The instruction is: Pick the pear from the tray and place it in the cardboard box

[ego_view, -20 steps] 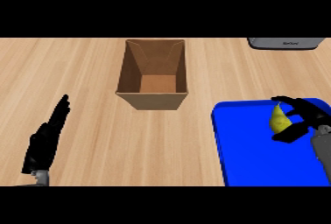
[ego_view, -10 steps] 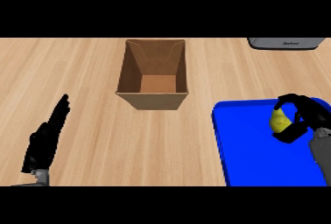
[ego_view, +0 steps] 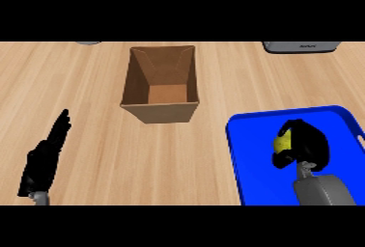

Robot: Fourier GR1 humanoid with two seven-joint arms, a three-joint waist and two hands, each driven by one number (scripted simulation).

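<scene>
The right hand [ego_view: 305, 144] sits over the blue tray [ego_view: 249, 159] at the lower right of the head view, its fingers and thumb curled round the pear [ego_view: 283, 143], of which only a yellow sliver shows at the hand's left side. Whether the pear rests on the tray's floor or is already clear of it cannot be told from this steep angle. The step in hand looks like securing the grasp and beginning the lift, so the task seems to be at an early stage, with the carry and the release not yet done. To do this well, the hand should rise straight up until the fruit is plainly above the tray's rim before any sideways travel, since dragging it across could catch the raised edge. The cardboard box [ego_view: 161, 82] stands open well apart to the upper left, its flaps upright and its mouth fairly narrow, so the carry calls for bringing the pear over the middle of the opening, not the near wall, and lowering it inside before the fingers let go. A pear is rounded and tapered and may twist within curled fingers, so a smooth, unhurried sweep seems wise. The left hand [ego_view: 44, 161] rests near the lower left, fingers straight, well clear of the path.
</scene>
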